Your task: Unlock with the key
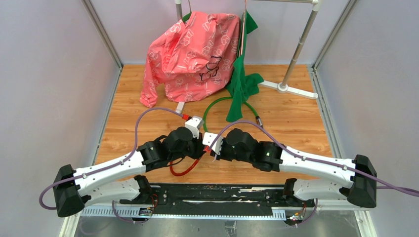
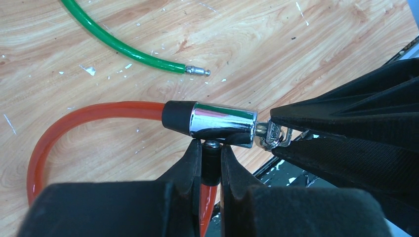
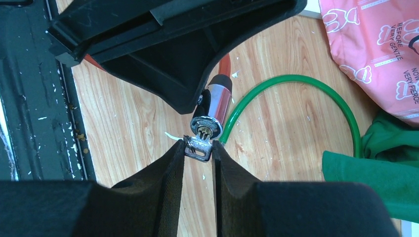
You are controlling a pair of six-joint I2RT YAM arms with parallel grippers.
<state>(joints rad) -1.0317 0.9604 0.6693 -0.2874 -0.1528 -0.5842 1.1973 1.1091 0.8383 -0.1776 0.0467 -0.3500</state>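
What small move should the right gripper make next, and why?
Probably pinch the key firmly, ready to turn it. The key sits in the end of the lock, the right gripper flanks it closely but a firm grip isn't clear, and the left gripper holds the lock steady.

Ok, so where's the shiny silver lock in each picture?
Top camera: not visible; the two arms meet mid-table and cover it.
Left wrist: the lock lies sideways in the middle of the picture.
Right wrist: the lock sits near the centre, a little above the middle.
Shared landmark: the green cable on the wooden table.
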